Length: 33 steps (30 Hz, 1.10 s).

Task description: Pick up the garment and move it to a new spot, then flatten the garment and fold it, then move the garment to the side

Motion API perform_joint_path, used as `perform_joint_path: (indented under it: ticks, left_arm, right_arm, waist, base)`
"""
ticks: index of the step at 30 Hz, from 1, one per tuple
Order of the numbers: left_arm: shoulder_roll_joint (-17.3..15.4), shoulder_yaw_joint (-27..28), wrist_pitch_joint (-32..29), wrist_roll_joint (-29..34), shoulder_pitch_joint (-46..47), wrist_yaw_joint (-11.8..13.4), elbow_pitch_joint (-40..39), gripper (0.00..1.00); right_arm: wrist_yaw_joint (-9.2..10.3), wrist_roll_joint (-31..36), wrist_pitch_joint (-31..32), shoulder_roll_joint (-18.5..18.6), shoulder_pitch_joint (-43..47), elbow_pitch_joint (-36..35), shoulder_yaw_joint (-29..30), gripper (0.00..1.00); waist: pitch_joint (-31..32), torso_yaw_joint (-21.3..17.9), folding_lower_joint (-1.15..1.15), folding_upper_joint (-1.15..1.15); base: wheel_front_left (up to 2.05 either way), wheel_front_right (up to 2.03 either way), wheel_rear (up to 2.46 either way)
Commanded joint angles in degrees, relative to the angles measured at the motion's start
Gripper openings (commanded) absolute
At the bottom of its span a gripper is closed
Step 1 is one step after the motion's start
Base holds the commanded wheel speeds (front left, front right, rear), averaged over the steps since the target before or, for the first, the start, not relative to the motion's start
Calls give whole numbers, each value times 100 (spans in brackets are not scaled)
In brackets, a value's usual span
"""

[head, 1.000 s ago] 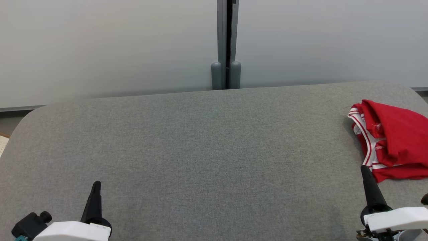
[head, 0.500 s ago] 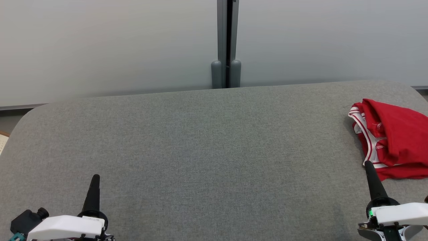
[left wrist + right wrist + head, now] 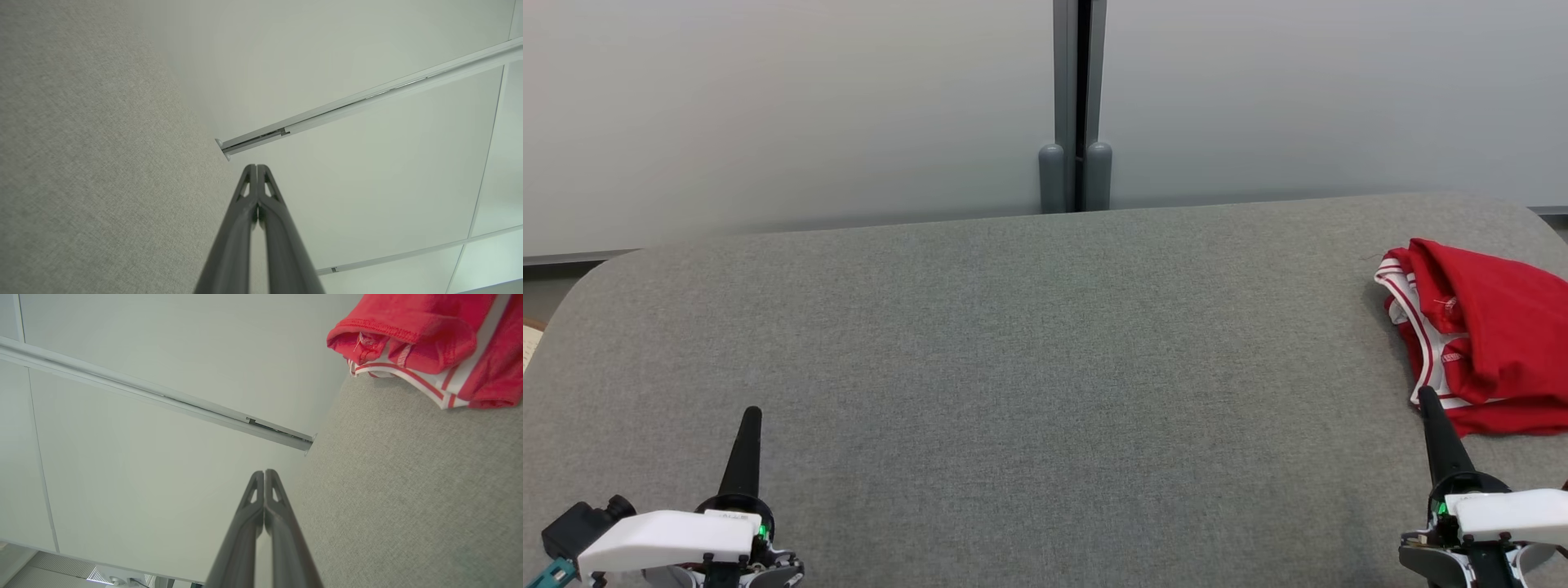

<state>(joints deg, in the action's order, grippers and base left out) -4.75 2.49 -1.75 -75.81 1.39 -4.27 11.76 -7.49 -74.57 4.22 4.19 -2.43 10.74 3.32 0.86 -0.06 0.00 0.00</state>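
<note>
The red garment (image 3: 1490, 327) with white striped trim lies folded on the grey fabric table (image 3: 1045, 367), at the right edge of the frame. The right gripper (image 3: 1426, 394) sits at the lower right, fingers pressed together, its tip just beside the garment's lower left corner. The left gripper (image 3: 752, 412) sits at the lower left, well apart from the garment, fingers likewise pressed together.

Both arms sit low and near, the left gripper (image 3: 752, 415) and right gripper (image 3: 1426, 396) each pressed closed, pointing far.
</note>
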Motion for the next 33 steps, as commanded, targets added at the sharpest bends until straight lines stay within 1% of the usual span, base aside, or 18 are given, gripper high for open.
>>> perform_joint_path:
  ticks: [1,33]
  left_arm:
    - [-18,43,-19,-120,126,-53,-18,0]
    - [108,306,-364,-1371,437,-290,181,0]
  right_arm:
    - [-2,-121,39,8,-111,0,35,0]
    - [-1,-1489,155,-60,-350,265,222,0]
  waist:
    - [-2,0,0,0]
    - [-78,5,0,0]
  base:
    - [0,0,0]
    - [0,0,0]
